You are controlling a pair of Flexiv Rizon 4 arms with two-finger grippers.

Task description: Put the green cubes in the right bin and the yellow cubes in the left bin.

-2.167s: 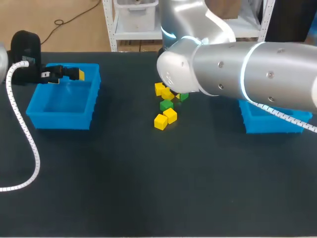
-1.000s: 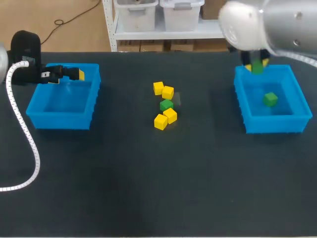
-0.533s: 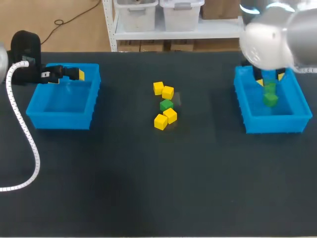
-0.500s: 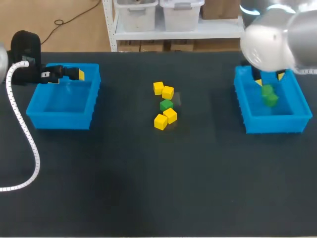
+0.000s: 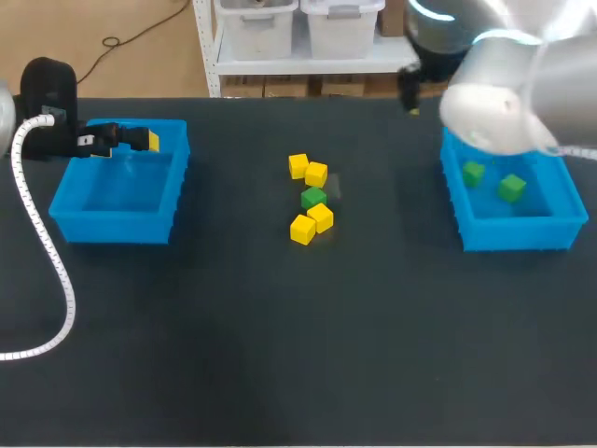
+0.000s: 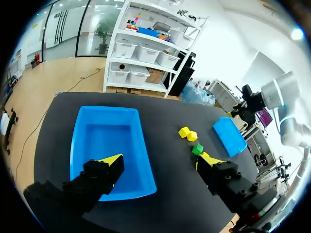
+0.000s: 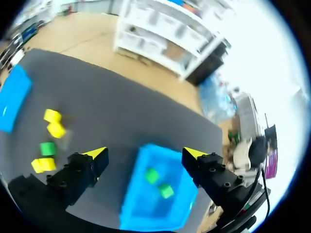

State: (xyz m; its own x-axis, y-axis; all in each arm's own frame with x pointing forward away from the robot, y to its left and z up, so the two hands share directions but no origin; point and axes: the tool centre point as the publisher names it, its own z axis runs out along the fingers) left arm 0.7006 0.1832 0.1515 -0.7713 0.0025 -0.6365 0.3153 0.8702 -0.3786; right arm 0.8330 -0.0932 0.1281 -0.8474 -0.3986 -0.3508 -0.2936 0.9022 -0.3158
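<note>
Green cube point(image 5: 313, 197), last outside the right bin point(image 5: 508, 235), lies mid-table with yellow cubes point(image 5: 316, 175) at its 12 and 6 o'clock. My right gripper point(image 7: 146, 154), open and empty, should descend straight, jaws straddling only green.

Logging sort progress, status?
Left gripper, right gripper open, empty. Two green cubes in right bin. One green cube, four yellow cubes on table. Nothing blocking.

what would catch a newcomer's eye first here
Probably the cluster of yellow cubes with one green cube among them, mid-table. Then the two blue bins: the right bin, partly hidden by the silver right arm, holds two green cubes, and the left bin lies below the open left gripper.
</note>
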